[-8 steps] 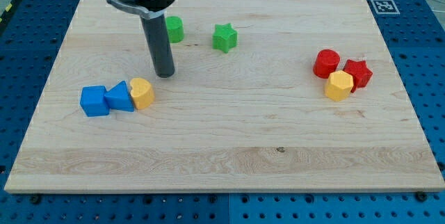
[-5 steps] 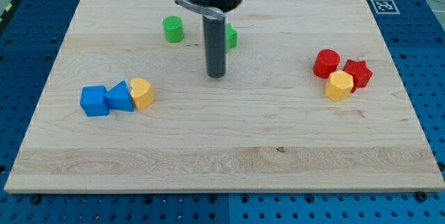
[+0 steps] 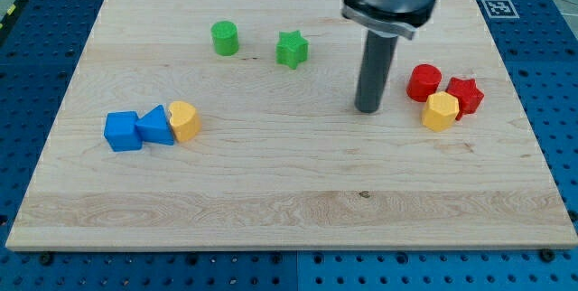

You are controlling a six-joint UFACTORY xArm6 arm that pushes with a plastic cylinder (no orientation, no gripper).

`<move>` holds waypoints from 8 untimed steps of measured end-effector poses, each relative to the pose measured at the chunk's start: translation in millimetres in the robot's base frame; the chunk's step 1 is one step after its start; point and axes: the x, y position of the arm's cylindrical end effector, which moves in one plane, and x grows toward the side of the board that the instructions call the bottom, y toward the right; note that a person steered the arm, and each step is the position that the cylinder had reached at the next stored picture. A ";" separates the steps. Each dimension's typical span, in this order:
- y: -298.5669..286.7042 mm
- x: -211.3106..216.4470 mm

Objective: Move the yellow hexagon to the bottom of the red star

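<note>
The yellow hexagon point(image 3: 441, 111) sits at the view's right, touching the red star point(image 3: 466, 96) on its lower left side. A red cylinder point(image 3: 424, 83) stands just left of the star and above the hexagon. My tip point(image 3: 367, 108) is on the board, left of this group, about a block's width from the red cylinder and the hexagon, touching neither.
A green cylinder point(image 3: 225, 38) and a green star point(image 3: 292, 49) stand near the view's top. At the left a blue cube point(image 3: 122, 132), a blue triangle point(image 3: 155, 126) and another yellow block point(image 3: 184, 121) sit in a row. The wooden board point(image 3: 289, 219) lies on a blue perforated table.
My tip has moved from the left part of the board, near the yellow block there, to the right, and now stands close to the red and yellow group. No block has moved.
</note>
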 end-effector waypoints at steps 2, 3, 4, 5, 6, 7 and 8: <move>27.5 4.0; 45.3 4.9; 62.4 9.4; 78.0 20.8; 91.7 53.0; 92.0 84.3; 121.6 99.1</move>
